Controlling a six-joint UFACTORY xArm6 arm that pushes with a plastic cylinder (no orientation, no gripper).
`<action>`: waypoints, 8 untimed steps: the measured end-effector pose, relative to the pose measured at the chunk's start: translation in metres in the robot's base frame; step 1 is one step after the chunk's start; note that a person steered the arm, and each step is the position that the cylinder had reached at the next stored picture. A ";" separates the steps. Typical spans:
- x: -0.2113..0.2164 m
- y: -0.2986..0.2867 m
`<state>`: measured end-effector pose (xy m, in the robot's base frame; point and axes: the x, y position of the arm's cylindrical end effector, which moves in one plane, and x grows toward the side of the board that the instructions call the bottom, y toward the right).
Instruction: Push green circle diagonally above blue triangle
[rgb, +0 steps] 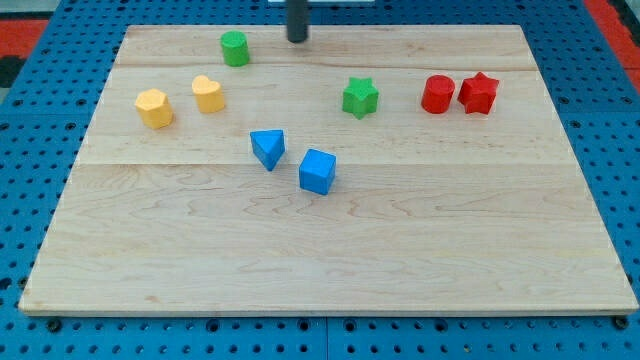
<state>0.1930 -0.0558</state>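
Observation:
The green circle (235, 48) stands near the top edge of the wooden board (330, 250), left of centre. The blue triangle (268, 148) lies below it and a little to the right, near the board's middle. My tip (297, 39) is at the top of the board, a short way to the right of the green circle and not touching it. The rod rises out of the view's top.
A blue cube (317, 171) sits just right of and below the blue triangle. A green star (360, 97) is right of centre. A red cylinder (437, 95) and a red star (478, 93) are at the right. Two yellow blocks (154, 108) (207, 94) are at the left.

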 end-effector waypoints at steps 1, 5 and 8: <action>-0.001 -0.043; 0.036 -0.070; 0.060 -0.018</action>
<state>0.2531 -0.0738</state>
